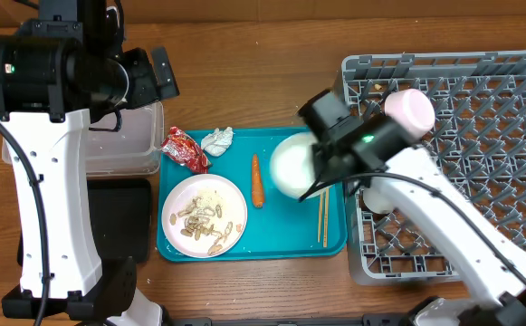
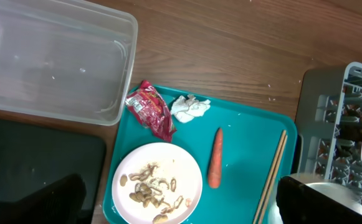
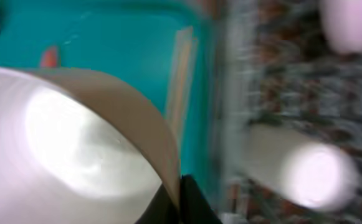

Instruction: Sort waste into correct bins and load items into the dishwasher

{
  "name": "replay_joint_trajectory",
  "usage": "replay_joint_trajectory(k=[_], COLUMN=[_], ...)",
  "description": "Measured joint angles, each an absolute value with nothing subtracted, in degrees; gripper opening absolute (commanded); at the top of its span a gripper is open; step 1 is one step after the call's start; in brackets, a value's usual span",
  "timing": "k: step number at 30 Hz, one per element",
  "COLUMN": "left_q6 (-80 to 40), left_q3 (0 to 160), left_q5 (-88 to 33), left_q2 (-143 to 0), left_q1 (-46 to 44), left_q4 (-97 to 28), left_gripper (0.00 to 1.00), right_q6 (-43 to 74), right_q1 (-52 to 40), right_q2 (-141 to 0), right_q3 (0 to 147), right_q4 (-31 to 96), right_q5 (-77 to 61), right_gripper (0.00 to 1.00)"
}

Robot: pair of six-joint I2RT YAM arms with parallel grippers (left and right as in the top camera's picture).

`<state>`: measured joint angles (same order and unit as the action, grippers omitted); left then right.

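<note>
My right gripper [image 1: 321, 161] [image 3: 181, 198] is shut on the rim of a white bowl [image 1: 291, 165] [image 3: 62, 143], held over the right side of the teal tray, next to the grey dish rack [image 1: 480, 154]. The white plate [image 1: 204, 215] with rice and brownish scraps [image 2: 156, 190], the red wrapper [image 2: 151, 109], white tissue [image 2: 190, 107], carrot [image 2: 215, 165] and chopsticks [image 2: 271, 180] lie on the tray. A cup [image 1: 410, 109] and another white dish [image 3: 311, 174] sit in the rack. My left gripper [image 1: 158, 72] [image 2: 179, 182] is open and empty, high by the clear tub [image 2: 56, 62].
The flat black tray [image 2: 37, 162] lies in front of the clear tub, left of the teal tray [image 1: 281, 240]. The rack's near-left wall [image 1: 358, 244] stands close to the tray's right edge. Bare wooden table lies behind the tray.
</note>
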<state>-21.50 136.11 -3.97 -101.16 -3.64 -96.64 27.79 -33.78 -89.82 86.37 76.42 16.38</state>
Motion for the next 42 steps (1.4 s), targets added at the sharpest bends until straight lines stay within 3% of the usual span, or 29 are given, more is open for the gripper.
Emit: replay_joint_trajectory(k=[6, 12, 20, 28, 42], left_q6=[-21.5, -21.5, -21.5, -21.5, -21.5], left_q3=[136.1, 136.1, 136.1, 136.1, 136.1], left_q5=[-4.1, -4.1, -4.1, -4.1, -4.1], left_q2=[-101.2, -101.2, -101.2, -101.1, -101.2], left_q1=[-3.6, -3.6, -3.6, -3.6, -3.6], left_q4=[-96.6, -96.6, -96.7, -96.7, -96.6], left_gripper=[1.00, 1.00, 1.00, 1.00, 1.00], right_q6=[42.2, 47.2, 45.4, 35.2, 30.2], right_q1=[-25.4, -13.8, -2.2, -1.6, -1.6], right_q2=[-86.1, -86.7, -94.7, -104.0, -112.9], right_q3=[90.0, 89.4, 86.6, 86.2, 86.2], right_q4=[85.2, 80.5, 70.8, 60.0, 59.9], right_q5=[45.9, 61.3, 68.0, 71.2, 71.8], right_gripper=[0.04, 0.04, 0.04, 0.09, 0.06])
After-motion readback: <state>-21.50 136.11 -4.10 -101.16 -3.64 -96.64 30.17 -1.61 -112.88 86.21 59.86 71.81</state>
